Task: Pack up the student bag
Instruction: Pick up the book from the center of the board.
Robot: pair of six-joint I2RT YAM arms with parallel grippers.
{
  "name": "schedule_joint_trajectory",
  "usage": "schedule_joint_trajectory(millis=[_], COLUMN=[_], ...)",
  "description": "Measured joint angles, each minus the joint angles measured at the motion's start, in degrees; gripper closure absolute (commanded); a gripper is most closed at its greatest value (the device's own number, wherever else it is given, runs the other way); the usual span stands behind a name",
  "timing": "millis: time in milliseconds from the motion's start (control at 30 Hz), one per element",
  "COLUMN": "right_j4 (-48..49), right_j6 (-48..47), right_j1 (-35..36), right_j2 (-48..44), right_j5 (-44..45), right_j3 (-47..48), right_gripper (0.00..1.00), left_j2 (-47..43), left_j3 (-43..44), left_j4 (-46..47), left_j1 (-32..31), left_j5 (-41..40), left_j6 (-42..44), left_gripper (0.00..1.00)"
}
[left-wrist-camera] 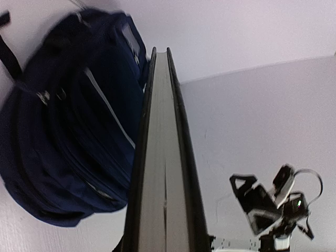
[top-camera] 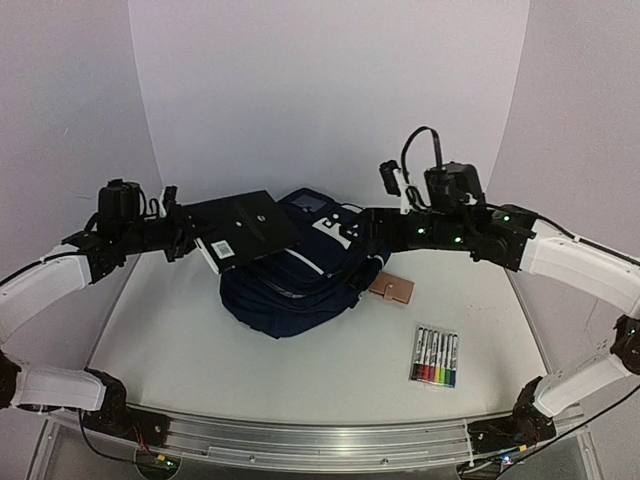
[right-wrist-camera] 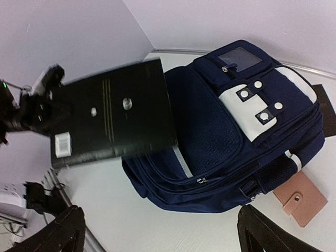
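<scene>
The navy-blue student bag [top-camera: 290, 285] lies in the middle of the table, its front pockets facing up; it also shows in the left wrist view [left-wrist-camera: 68, 131] and the right wrist view [right-wrist-camera: 236, 131]. My left gripper [top-camera: 192, 242] is shut on a black hardcover book [top-camera: 250, 228] and holds it in the air over the bag's left side. The book is edge-on in the left wrist view [left-wrist-camera: 165, 173] and flat in the right wrist view [right-wrist-camera: 113, 123]. My right gripper [top-camera: 375, 228] is open and empty above the bag's right side, its fingertips [right-wrist-camera: 63, 231] spread wide.
A pink wallet [top-camera: 392, 290] lies just right of the bag and shows in the right wrist view [right-wrist-camera: 299, 197]. A pack of coloured markers [top-camera: 435, 358] lies at the front right. A dark flat item [right-wrist-camera: 326, 113] sticks out behind the bag.
</scene>
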Motion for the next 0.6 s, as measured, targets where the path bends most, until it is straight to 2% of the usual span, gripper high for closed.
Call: schedule_joint_trajectory(millis=[133, 267, 367, 600], right_j4=[0.2, 0.5, 0.7, 0.3], right_j6=[-6.3, -12.3, -15.7, -22.7], right_j1=[7.0, 12.0, 14.5, 17.4], right_j2=[7.4, 16.8, 23.5, 36.2], right_j5=[9.8, 18.6, 23.3, 30.4], right_j3=[4.1, 9.8, 13.8, 21.7], right_gripper=[0.02, 0.02, 0.02, 0.02], left_j2=[-2.1, -3.0, -3.1, -4.4], left_j3=[3.8, 6.5, 7.6, 8.2], left_j4=[-4.9, -8.4, -11.9, -19.8], left_j1=[11.7, 19.9, 21.9, 21.9], left_j5=[0.5, -0.3, -1.7, -2.5], left_j6=[1.0, 2.3, 3.8, 7.0], left_gripper=[1.0, 1.0, 1.0, 1.0])
